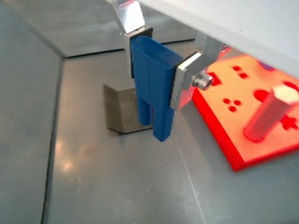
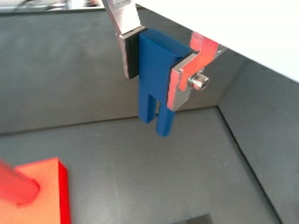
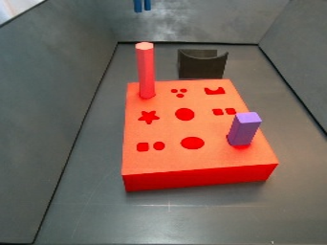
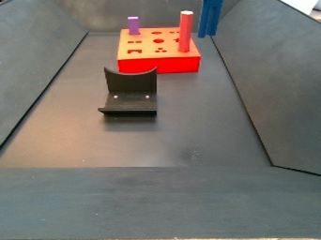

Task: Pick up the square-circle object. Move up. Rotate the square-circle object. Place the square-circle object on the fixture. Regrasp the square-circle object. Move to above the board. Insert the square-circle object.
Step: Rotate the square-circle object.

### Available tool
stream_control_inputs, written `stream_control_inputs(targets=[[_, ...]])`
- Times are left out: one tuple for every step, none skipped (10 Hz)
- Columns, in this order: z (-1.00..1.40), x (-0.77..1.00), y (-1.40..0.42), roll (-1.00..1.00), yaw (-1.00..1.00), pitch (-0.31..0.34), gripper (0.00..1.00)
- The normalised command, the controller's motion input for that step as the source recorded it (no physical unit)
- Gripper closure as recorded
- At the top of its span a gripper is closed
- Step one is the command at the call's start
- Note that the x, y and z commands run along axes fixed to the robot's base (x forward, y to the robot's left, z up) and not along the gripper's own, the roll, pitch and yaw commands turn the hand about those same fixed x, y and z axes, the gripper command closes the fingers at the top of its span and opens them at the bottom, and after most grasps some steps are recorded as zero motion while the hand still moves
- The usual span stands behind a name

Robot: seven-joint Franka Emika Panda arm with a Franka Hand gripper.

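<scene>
My gripper (image 1: pixel 162 66) is shut on the square-circle object (image 1: pixel 155 83), a dark blue block clamped upright between the two silver fingers, its two short legs pointing down. It hangs high in the air, touching nothing. The other wrist camera shows the same grip (image 2: pixel 156 70) on the block (image 2: pixel 156 87). In the side views only the block's lower end shows at the frame's edge (image 3: pixel 141 5) (image 4: pixel 209 17). The fixture (image 3: pixel 200 63) (image 4: pixel 128 94) (image 1: pixel 117 109) stands on the floor beside the board (image 3: pixel 192 144) (image 4: pixel 157 64), a red slab with cut-out holes.
A tall red post (image 3: pixel 145 69) (image 4: pixel 186 31) and a purple block (image 3: pixel 244 128) (image 4: pixel 131 24) stand in the board. Dark sloping walls (image 3: pixel 52 57) enclose the grey floor on all sides.
</scene>
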Motion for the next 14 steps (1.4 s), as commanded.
stream_control_inputs(targets=[[0.0,0.0,0.01,-0.06,-1.0,0.045,1.0],[0.0,0.0,0.01,-0.07,-1.0,0.054,1.0],[0.0,0.0,0.01,-0.07,-1.0,0.059,1.0],[0.0,0.0,0.01,-0.09,-1.0,0.074,1.0],[0.01,0.01,0.01,-0.11,-1.0,0.089,1.0],[0.01,0.01,0.01,-0.13,-0.78,0.099,1.0],[0.01,0.01,0.01,-0.13,-0.63,0.099,1.0],[0.01,0.01,0.01,-0.13,-0.38,0.097,1.0],[0.01,0.01,0.01,-0.13,-0.22,0.095,1.0],[-1.0,0.0,0.0,-0.13,-0.15,0.094,1.0],[-1.0,0.0,0.0,-0.13,-0.13,0.094,1.0],[-1.0,0.02,0.0,-0.13,-0.09,0.035,1.0],[-1.0,0.02,0.0,-0.13,-0.08,0.016,1.0],[-1.0,0.02,0.0,-0.15,-0.06,-0.027,1.0]])
